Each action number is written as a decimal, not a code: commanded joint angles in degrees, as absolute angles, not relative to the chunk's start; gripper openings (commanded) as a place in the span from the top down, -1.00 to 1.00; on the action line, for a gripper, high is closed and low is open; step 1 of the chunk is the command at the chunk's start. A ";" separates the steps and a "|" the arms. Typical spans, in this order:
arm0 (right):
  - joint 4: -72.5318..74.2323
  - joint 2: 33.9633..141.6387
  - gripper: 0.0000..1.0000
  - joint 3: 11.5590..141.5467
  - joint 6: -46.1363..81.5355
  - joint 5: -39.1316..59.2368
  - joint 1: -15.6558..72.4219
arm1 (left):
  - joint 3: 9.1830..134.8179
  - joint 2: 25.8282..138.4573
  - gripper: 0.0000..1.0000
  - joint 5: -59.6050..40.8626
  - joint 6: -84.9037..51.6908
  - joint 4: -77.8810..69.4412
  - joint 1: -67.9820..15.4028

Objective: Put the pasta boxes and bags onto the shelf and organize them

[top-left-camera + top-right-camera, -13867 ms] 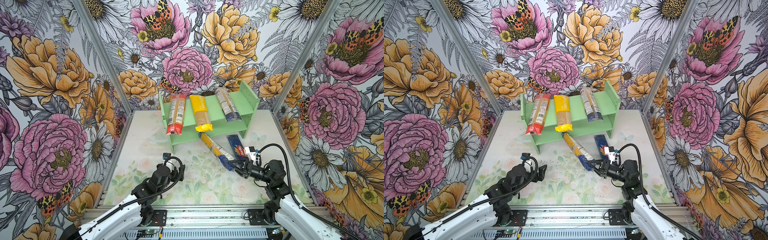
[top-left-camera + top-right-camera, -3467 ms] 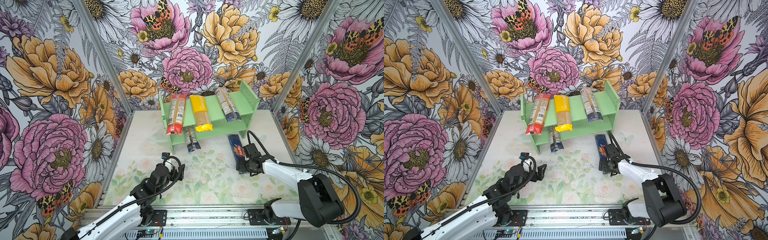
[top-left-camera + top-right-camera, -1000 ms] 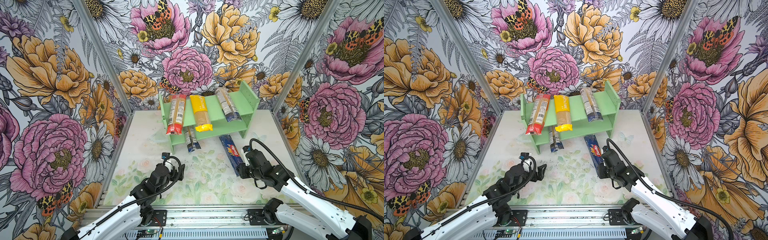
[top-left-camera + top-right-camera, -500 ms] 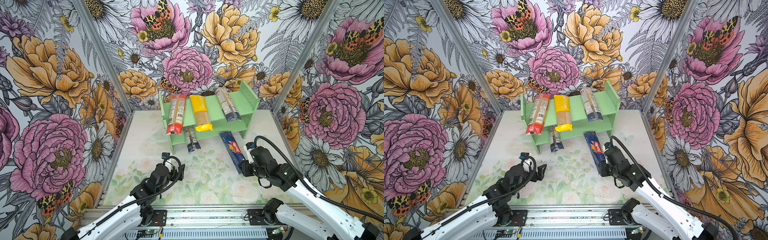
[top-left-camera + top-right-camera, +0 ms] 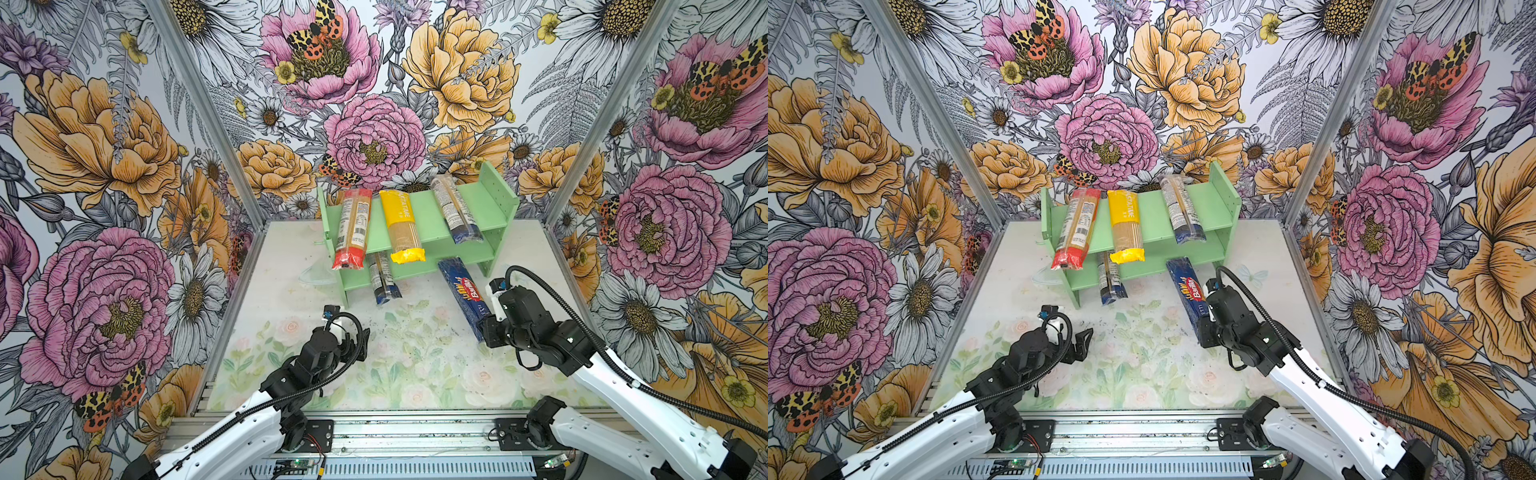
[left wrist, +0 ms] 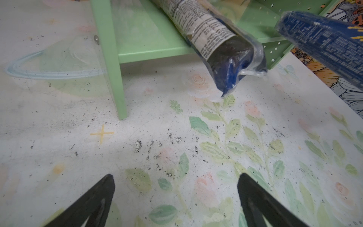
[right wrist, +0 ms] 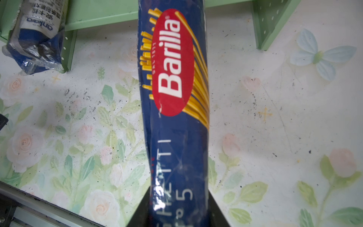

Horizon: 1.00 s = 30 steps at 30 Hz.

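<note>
My right gripper (image 5: 484,331) is pinching one end of the Barilla box (image 7: 172,78), which is pointing ahead of my fingers (image 7: 216,218) at the shelf (image 7: 102,17). Held by one end, the long box could be drooping and bumping the shelf's edge. My left gripper (image 6: 174,175) is hanging spread wide.

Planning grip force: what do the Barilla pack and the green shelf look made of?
Barilla pack: glossy printed card or film, creased with sheen; which is unclear. Shelf: likely painted wood, matte mint, flat boards with drilled holes.

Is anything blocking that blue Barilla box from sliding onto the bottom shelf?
Nothing visible does. The Barilla box, in the right gripper, points at a bare stretch of the lower tier; the blue-ended bag there lies further left.
</note>
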<state>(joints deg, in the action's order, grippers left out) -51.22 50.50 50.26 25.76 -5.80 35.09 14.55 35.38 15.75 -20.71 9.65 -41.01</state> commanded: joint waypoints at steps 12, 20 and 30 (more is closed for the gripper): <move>-35.01 53.64 1.00 56.17 22.29 -10.10 35.54 | 15.30 35.34 -0.98 15.12 -21.18 8.10 -40.60; -31.34 54.16 1.00 55.93 21.70 -11.93 35.51 | 15.23 35.18 -0.98 15.12 -21.16 8.13 -40.61; -25.67 55.23 1.00 54.95 22.46 -12.74 35.51 | 15.14 35.01 -0.98 15.05 -21.09 8.09 -40.60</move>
<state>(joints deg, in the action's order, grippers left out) -38.44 56.01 51.66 22.83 -9.87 35.09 14.55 35.35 15.73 -20.71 9.65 -41.01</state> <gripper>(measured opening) 0.351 0.987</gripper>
